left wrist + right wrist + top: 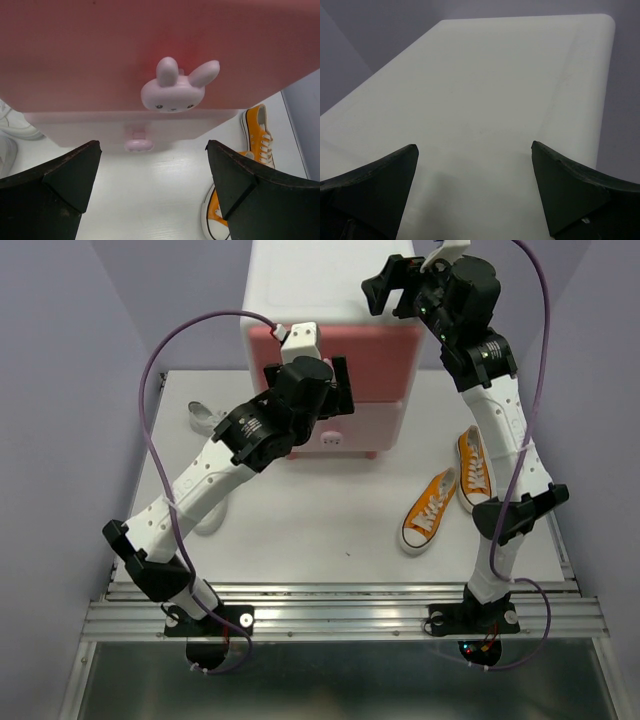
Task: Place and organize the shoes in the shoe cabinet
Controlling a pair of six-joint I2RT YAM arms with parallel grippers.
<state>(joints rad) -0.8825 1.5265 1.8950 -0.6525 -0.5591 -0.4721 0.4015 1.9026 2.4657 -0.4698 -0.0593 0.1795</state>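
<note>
At the far middle of the table (300,530) stands the shoe cabinet (300,285), white on top, with a darker pink upper drawer front (385,360) above a pale pink lower drawer front (365,425). Each front carries a white bunny-shaped knob: the upper knob (174,91) sits in the middle of the left wrist view, and the lower knob (138,145) shows small beneath it. The left gripper (308,385) hangs directly before the upper front, facing its knob without touching it, its fingers (70,175) spread wide and holding nothing. The right gripper (392,285) hovers over the right part of the cabinet top, likewise spread wide and empty; its wrist view shows only the plain white top between the two dark fingers (570,185). Two orange sneakers (430,510) lie soles down on the table to the right of the cabinet, well apart from both grippers. The nearer one is angled with its toe toward the near edge; the second orange sneaker (473,468) lies just beside it, closer to the right arm (500,430). One white sneaker (207,418) lies left of the cabinet, near its lower corner. More white shoe parts show at the left edge of the left wrist view, too cropped to count. All shoes that show lie on the table, outside the cabinet
</note>
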